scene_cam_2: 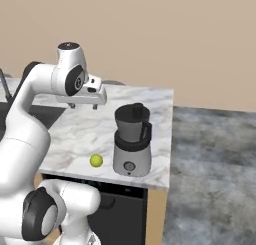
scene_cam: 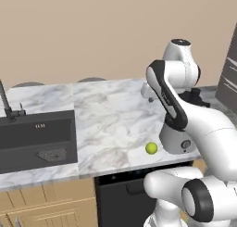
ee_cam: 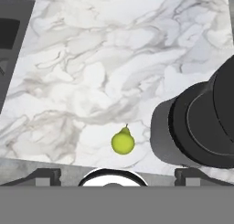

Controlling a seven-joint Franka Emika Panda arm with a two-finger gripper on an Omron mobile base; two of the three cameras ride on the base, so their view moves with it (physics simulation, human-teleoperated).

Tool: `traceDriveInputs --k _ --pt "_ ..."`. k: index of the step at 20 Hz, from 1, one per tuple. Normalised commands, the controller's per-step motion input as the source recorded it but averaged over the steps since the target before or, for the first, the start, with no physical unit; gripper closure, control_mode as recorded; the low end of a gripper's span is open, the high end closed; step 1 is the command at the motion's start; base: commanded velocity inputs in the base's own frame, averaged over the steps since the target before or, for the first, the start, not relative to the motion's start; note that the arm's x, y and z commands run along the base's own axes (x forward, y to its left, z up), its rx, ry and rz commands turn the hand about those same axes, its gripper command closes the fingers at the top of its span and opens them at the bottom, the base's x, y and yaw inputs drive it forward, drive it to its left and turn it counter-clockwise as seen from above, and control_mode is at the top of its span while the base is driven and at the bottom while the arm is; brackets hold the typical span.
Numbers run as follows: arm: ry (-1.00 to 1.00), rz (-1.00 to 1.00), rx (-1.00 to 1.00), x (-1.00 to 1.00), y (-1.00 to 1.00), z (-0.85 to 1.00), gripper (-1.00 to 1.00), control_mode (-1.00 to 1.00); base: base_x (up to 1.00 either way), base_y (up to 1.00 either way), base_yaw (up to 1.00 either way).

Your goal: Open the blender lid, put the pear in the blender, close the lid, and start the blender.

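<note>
Marble worktop (scene_cam_2: 150,106) carried the pear (ee_cam: 122,142) below the tool (scene_cam_2: 84,106), whose jaws stood wide, empty. Likely light, smooth, bruisable; grip across its broad belly.

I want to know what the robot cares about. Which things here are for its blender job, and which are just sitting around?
For the job:
- the blender on the counter
- the pear lying beside the blender's base
- the end effector, open, up above the counter

Just there:
- the sink
- the faucet
- the marble counter
</note>
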Motion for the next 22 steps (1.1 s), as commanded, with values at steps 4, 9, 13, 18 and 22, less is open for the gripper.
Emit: traceDriveInputs --k 4,9,13,18,22 --pt "0.00 0.00 0.00 0.00 0.00 0.00 -1.00 1.00 0.14 0.44 0.00" --pt "0.00 0.00 0.00 0.00 0.00 0.00 -1.00 1.00 0.25 0.54 0.00" --pt "0.00 0.00 0.00 0.00 0.00 0.00 -1.00 1.00 0.32 0.18 0.00" --pt "0.00 0.00 0.00 0.00 0.00 0.00 -1.00 1.00 0.30 0.01 0.00" --pt "0.00 0.00 0.00 0.00 0.00 0.00 -1.00 1.00 0.32 -0.17 0.00"
